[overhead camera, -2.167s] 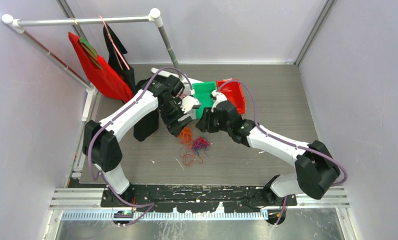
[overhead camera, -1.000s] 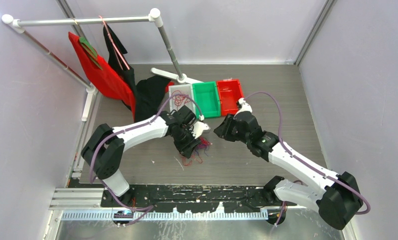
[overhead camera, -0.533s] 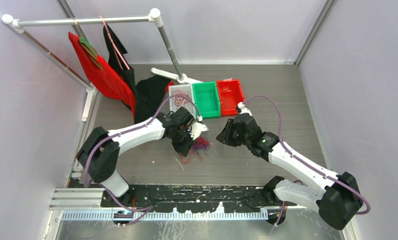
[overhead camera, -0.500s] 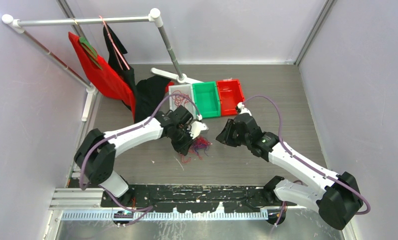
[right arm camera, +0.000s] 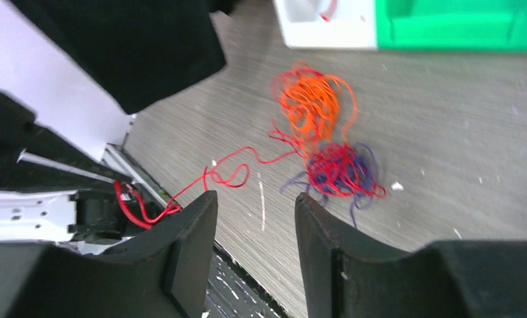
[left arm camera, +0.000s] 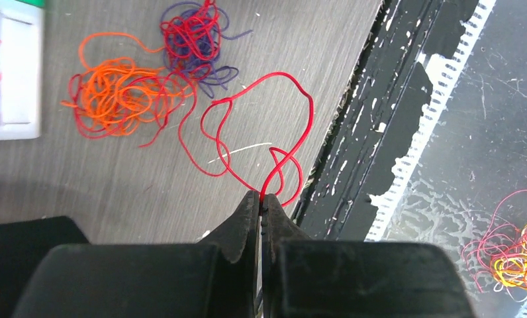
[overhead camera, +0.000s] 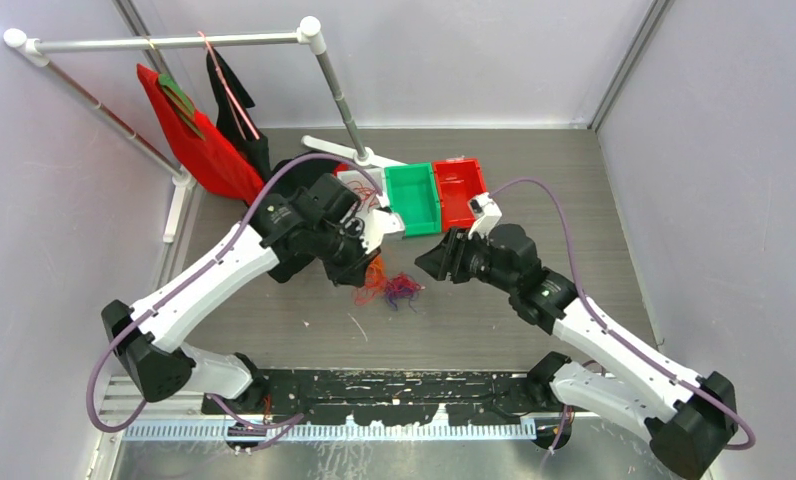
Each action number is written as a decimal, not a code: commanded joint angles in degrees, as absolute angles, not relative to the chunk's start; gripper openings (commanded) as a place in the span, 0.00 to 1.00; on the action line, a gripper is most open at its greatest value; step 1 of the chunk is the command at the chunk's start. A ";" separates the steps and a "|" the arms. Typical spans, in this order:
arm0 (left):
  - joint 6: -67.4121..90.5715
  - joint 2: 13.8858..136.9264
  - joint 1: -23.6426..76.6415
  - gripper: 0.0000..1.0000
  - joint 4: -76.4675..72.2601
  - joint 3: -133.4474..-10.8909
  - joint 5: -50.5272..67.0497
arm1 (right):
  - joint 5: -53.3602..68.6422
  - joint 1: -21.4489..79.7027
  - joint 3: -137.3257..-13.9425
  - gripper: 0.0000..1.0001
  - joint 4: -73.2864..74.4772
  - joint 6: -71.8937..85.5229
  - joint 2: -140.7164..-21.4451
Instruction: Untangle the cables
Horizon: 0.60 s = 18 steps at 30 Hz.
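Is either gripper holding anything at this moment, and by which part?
The left gripper pinches the red cable where a small loop of it crosses. The right gripper is open and holds nothing.

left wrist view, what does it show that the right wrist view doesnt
Only the left wrist view: a pink and yellow wire clump beyond the black base rail. Only the right wrist view: the right gripper, open and empty. Both: the left gripper shut on the red cable, the orange clump, the purple and red clump and a corner of the white bin.
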State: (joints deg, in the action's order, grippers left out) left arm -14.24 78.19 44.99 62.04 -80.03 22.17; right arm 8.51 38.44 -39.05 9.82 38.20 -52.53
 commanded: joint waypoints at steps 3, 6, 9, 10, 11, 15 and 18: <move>-15.89 78.54 44.64 0.00 70.95 -93.66 15.52 | 14.94 38.84 -39.89 0.59 -7.11 31.66 -46.13; -15.35 80.24 44.36 0.00 71.74 -99.16 12.92 | 17.47 39.20 -41.10 0.61 -9.23 29.45 -46.52; -15.25 81.31 44.17 0.00 71.97 -102.56 11.96 | 18.97 39.75 -42.21 0.62 -11.78 28.01 -48.17; -15.54 81.63 44.13 0.00 72.00 -103.39 11.84 | 18.85 39.91 -42.62 0.63 -12.60 27.72 -48.91; -15.90 81.87 44.17 0.00 72.16 -104.22 11.62 | 18.53 40.06 -43.07 0.63 -13.14 27.61 -49.81; -17.28 83.18 44.17 0.00 73.59 -108.54 10.35 | 18.78 40.32 -43.96 0.63 -17.06 27.15 -53.74; -18.16 84.23 44.13 0.00 75.12 -113.23 9.75 | 18.29 40.75 -44.04 0.63 -20.09 26.26 -56.39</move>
